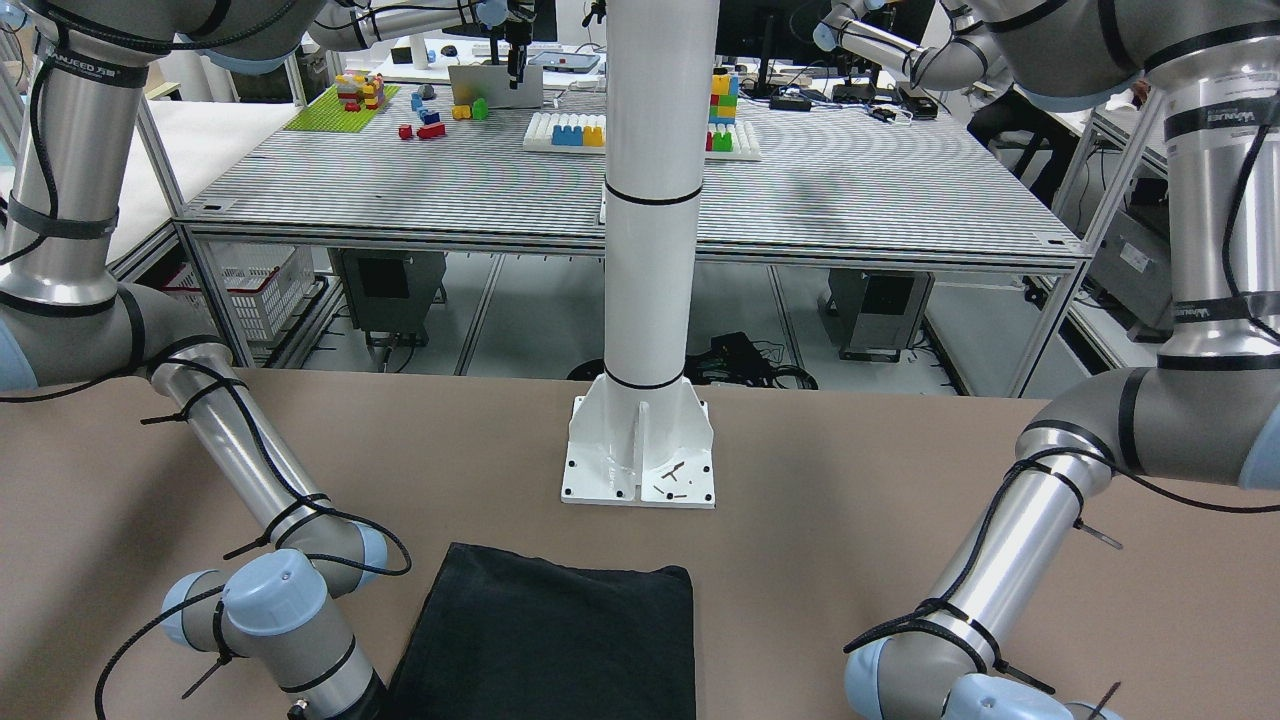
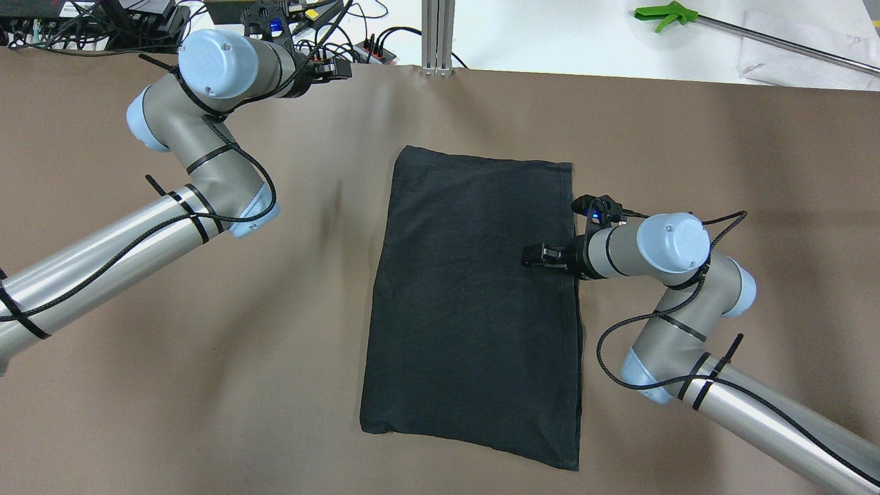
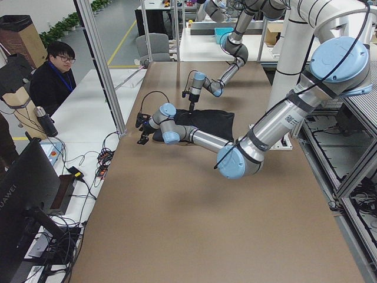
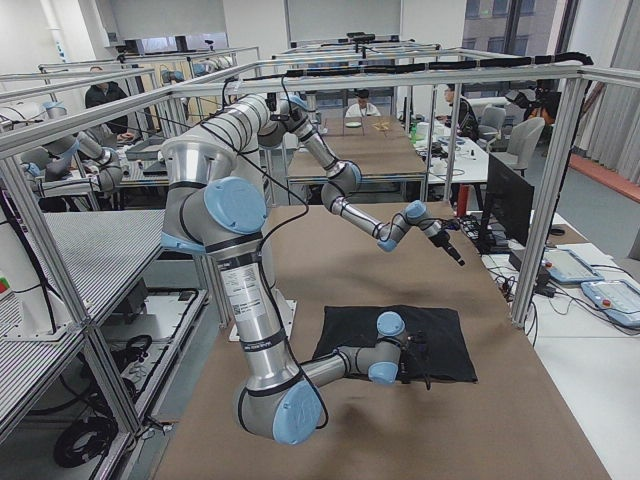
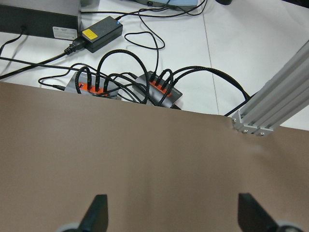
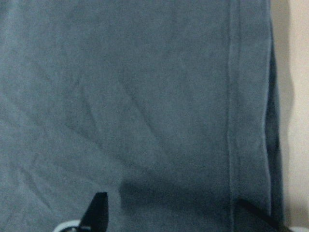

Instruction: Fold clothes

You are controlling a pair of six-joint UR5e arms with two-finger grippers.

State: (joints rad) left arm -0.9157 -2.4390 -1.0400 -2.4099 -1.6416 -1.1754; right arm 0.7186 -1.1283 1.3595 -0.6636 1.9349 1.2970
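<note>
The black garment (image 2: 474, 302) lies flat on the brown table as a rough rectangle; it also shows in the front-facing view (image 1: 550, 640). My right gripper (image 2: 533, 256) hovers just inside its right hemmed edge. In the right wrist view the garment (image 6: 145, 96) fills the frame and the gripper (image 6: 174, 217) is open with nothing between its fingers (image 6: 99, 210). My left gripper (image 2: 337, 69) is far from the garment, near the table's far edge. In the left wrist view it (image 5: 174, 217) is open and empty over bare table.
Cables and power hubs (image 5: 120, 84) lie just past the table's far edge beside an aluminium post (image 2: 438, 34). The white pole base (image 1: 640, 450) stands on the robot's side of the garment. A green-handled tool (image 2: 663, 15) lies off the table. An operator (image 3: 56, 76) sits alongside.
</note>
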